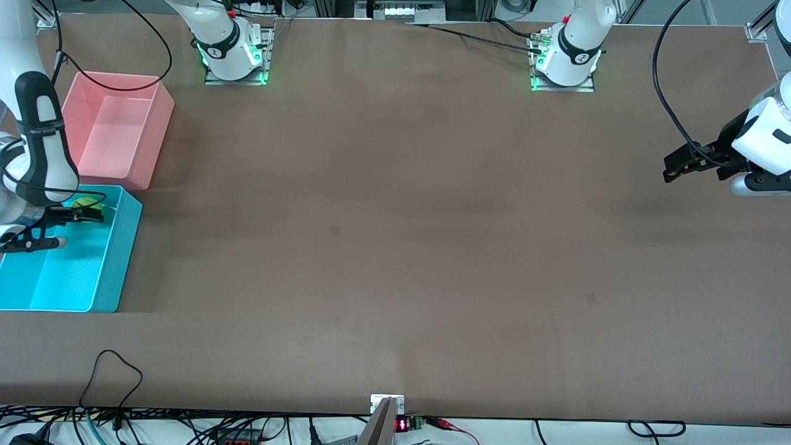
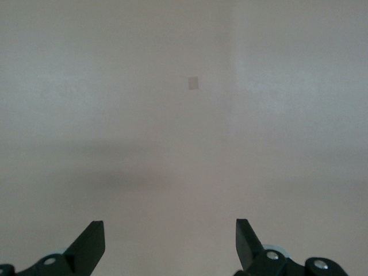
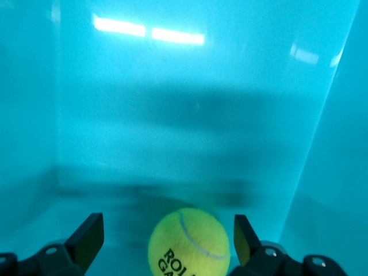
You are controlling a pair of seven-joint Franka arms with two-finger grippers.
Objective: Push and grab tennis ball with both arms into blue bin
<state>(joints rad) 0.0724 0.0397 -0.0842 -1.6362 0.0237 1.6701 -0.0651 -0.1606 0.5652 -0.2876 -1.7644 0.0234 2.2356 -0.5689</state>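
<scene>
The tennis ball (image 1: 85,202) is inside the blue bin (image 1: 117,259) at the right arm's end of the table. My right gripper (image 1: 83,228) hangs over the bin, open. In the right wrist view the ball (image 3: 190,244), with black lettering, sits between the spread fingertips of the right gripper (image 3: 168,227), with a gap on each side, and the bin's cyan walls (image 3: 172,115) fill the frame. My left gripper (image 1: 668,167) waits open and empty above the bare table at the left arm's end. The left wrist view shows the left gripper (image 2: 171,230) over plain tabletop.
A pink bin (image 1: 111,130) stands next to the blue bin, farther from the front camera. The brown table (image 1: 395,216) stretches between the two arms. Cables lie along the front edge (image 1: 111,371).
</scene>
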